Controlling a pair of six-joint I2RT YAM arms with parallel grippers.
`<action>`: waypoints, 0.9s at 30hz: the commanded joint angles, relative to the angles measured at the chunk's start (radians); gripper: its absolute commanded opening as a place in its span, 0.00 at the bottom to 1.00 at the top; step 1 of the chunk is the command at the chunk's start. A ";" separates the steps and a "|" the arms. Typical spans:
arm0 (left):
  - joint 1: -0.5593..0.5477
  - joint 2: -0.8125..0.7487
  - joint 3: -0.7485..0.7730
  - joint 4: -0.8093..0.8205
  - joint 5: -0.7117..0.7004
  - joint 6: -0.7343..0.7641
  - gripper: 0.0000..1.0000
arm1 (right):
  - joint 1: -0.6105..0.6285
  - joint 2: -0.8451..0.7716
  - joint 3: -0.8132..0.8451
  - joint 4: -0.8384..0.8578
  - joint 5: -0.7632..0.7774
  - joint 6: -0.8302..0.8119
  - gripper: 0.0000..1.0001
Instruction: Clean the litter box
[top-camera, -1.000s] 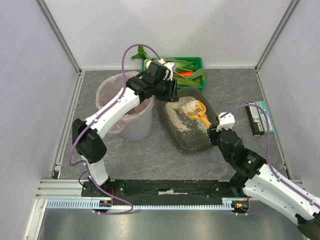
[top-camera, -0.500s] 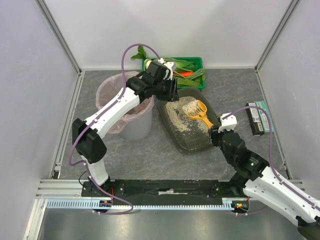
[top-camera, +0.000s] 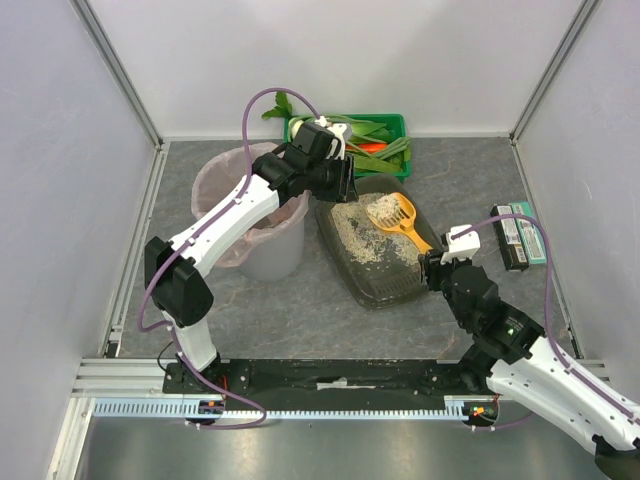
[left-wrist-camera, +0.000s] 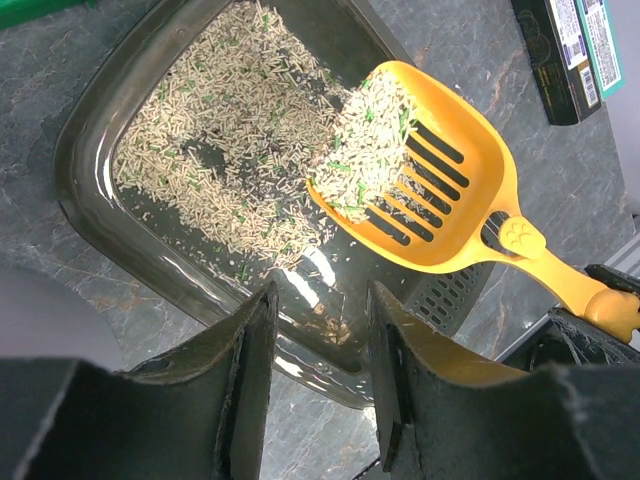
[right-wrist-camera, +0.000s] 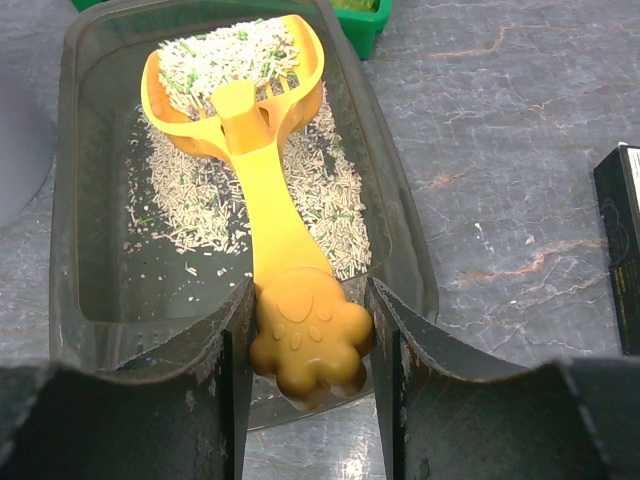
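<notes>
Litter box (right-wrist-camera: 110, 290), beyond right pincer (right-wrist-camera: 306, 325) gripping scoop (right-wrist-camera: 262, 190)

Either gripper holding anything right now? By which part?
The right gripper grips the yellow scoop by the paw-shaped end of its handle. The left gripper is open, holding nothing.
</notes>
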 joint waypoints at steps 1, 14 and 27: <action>0.001 -0.044 0.025 0.043 -0.016 -0.039 0.47 | 0.004 -0.035 0.014 0.081 -0.059 -0.036 0.00; 0.001 -0.070 -0.016 0.055 -0.009 -0.068 0.46 | 0.004 -0.029 0.020 0.088 -0.030 -0.027 0.00; 0.001 -0.066 -0.018 0.078 -0.012 -0.091 0.46 | 0.004 -0.022 -0.012 0.166 -0.026 -0.111 0.00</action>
